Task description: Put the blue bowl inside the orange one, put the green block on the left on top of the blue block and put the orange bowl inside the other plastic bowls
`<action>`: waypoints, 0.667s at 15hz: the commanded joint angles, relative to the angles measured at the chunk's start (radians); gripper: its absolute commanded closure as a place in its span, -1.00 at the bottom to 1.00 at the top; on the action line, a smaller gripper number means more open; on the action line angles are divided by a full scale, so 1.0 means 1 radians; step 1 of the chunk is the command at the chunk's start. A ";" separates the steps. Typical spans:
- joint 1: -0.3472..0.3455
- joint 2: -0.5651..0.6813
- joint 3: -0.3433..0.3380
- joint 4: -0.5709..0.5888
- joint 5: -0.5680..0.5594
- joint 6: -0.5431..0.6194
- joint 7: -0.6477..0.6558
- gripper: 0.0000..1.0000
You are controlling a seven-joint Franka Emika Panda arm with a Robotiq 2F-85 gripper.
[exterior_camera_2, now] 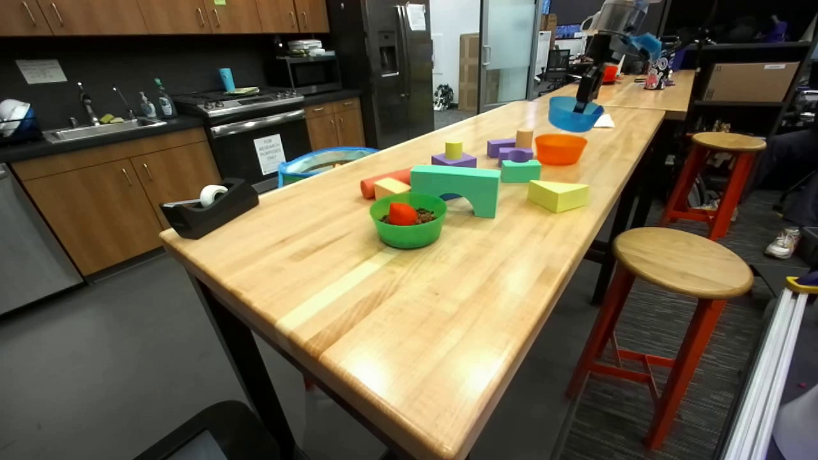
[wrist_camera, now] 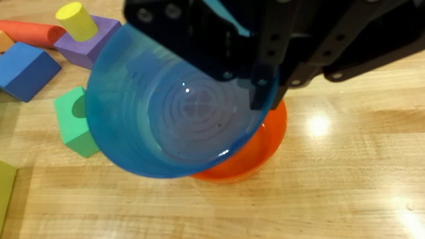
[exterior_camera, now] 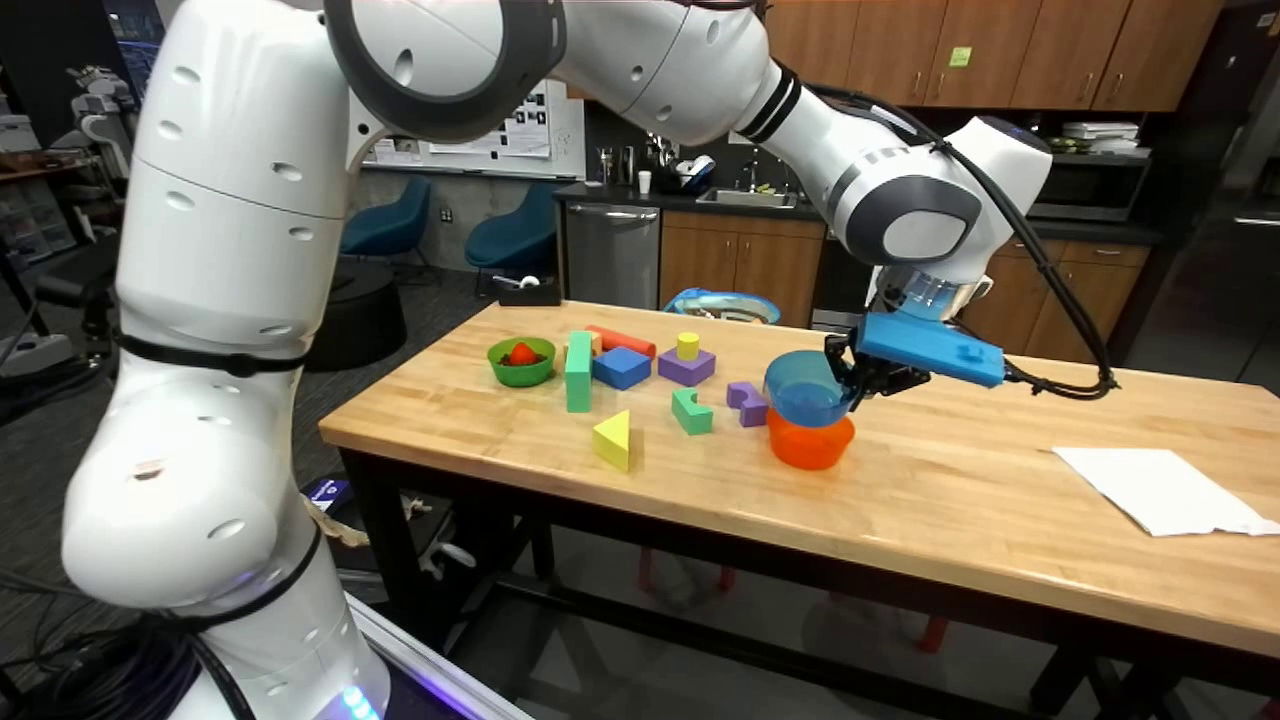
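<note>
My gripper [wrist_camera: 266,105] is shut on the rim of the blue bowl [wrist_camera: 186,132], one finger inside and one outside. In an exterior view the blue bowl [exterior_camera_2: 565,116] hangs apart above the orange bowl [exterior_camera_2: 560,150], which stands on the table. In the wrist view it covers much of the orange bowl [wrist_camera: 252,156]. A tall green arch block [exterior_camera: 578,372] stands left, beside the blue block [exterior_camera: 621,368]; a smaller green block [exterior_camera: 691,411] lies nearer the bowls. The green bowl [exterior_camera: 522,373] stands far left with a red thing inside. The orange bowl is the reddish bowl.
Purple blocks [exterior_camera: 747,403], a yellow cylinder [exterior_camera: 688,346] on a purple block, a red cylinder [exterior_camera: 622,341] and a yellow wedge [exterior_camera: 613,440] lie left of the bowls. White paper [exterior_camera: 1160,488] lies right. A tape dispenser [exterior_camera_2: 211,207] sits at a table corner.
</note>
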 commanded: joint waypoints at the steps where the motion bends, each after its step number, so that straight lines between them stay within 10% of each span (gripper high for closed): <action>1: -0.001 -0.022 0.018 -0.040 0.002 0.045 -0.014 0.98; 6: 0.006 -0.019 0.029 -0.062 0.000 0.092 -0.006 0.98; 7: 0.007 -0.020 0.031 -0.068 0.003 0.105 -0.004 0.41; 10: 0.003 -0.022 0.037 -0.078 0.005 0.123 -0.012 0.19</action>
